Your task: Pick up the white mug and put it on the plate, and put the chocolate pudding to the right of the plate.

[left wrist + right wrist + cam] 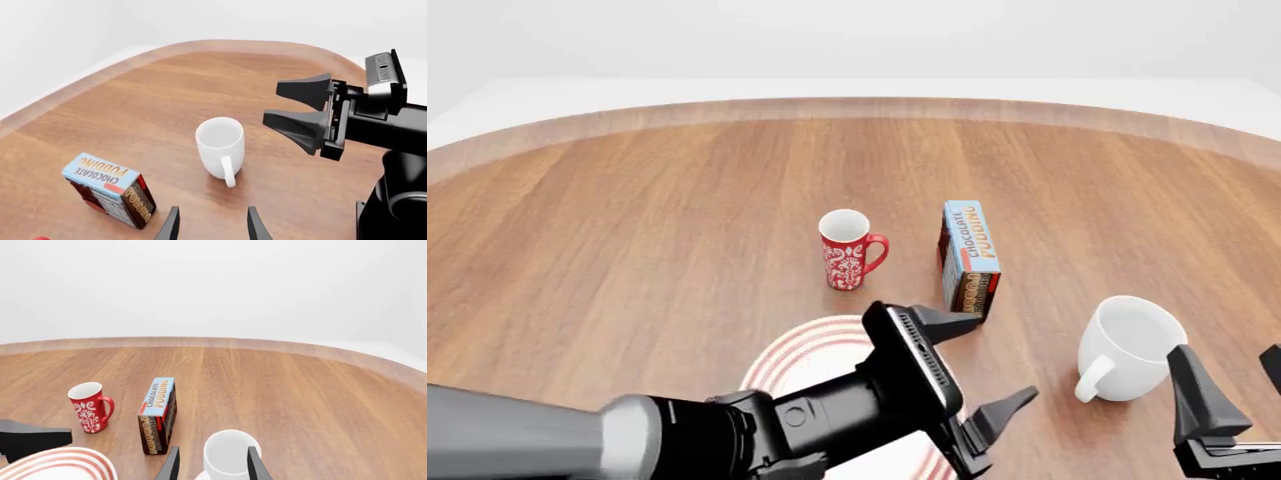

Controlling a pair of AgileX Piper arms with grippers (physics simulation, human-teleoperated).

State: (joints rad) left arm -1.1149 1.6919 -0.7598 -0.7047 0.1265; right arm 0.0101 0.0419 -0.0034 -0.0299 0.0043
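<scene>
White mug just ahead of the right fingers, left arm over the plate

Wood-grained counter (153, 100) is seen in the left wrist view, carrying the white mug (220, 145) upright, handle turned toward the camera, and the chocolate pudding (110, 190) box near it but apart. The left end effector (212, 227) is shown with its fingers apart and nothing between them. The right end effector (303, 112) is also seen, spread, beside the mug.

In the front view, the plate (794, 365) is partly covered by the left end effector (988, 385), which is held open above it. A red mug (849, 250) stands beyond the plate, the pudding box just right of it on its long edge. The white mug sits at the far right, well apart from the plate, just ahead of the right end effector's tips.

In the right wrist view, the open fingers (172, 466) are seen just short of the white mug without visible contact.
</scene>
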